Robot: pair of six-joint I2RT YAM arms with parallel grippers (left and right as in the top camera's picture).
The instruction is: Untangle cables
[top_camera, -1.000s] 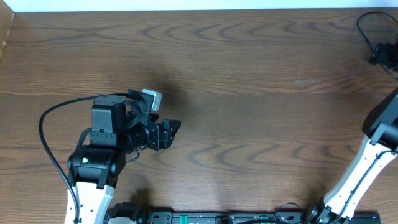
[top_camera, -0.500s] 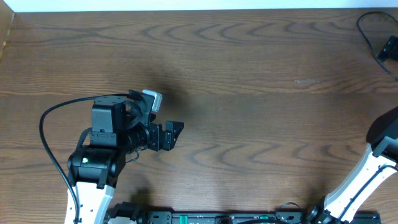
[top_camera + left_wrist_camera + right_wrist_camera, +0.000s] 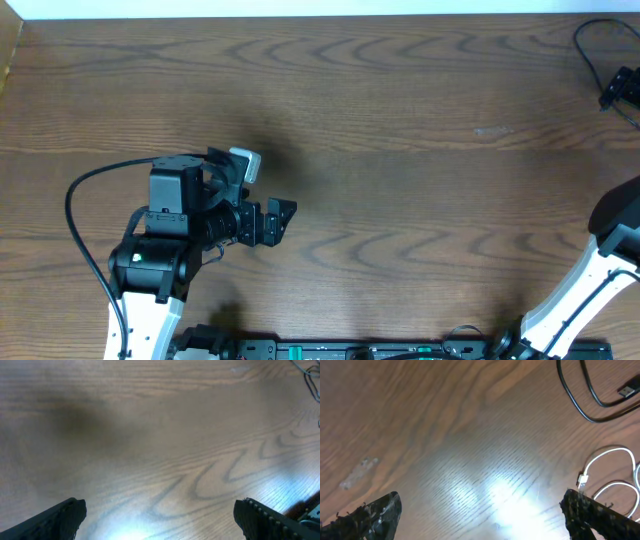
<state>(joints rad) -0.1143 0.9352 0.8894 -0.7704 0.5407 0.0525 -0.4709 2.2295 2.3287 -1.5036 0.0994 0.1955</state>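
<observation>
Since a second ago the left claw [image 3: 283,222] has spread its fingers wider. It now stands released over bare desk [image 3: 400,120], low on the left, with only wood grain between its tips in the left wrist view. The right arm has drawn back a little toward the right edge. The right claw [image 3: 480,502] is also released, its fingers wide apart with nothing between them, at the far right corner of the desk. The cables lie there, just beyond its right finger: a black cable [image 3: 626,391] looped at the top right and a white cable [image 3: 582,479] curled lower at the right edge, apart from each other. Both are well apart from the left claw.
</observation>
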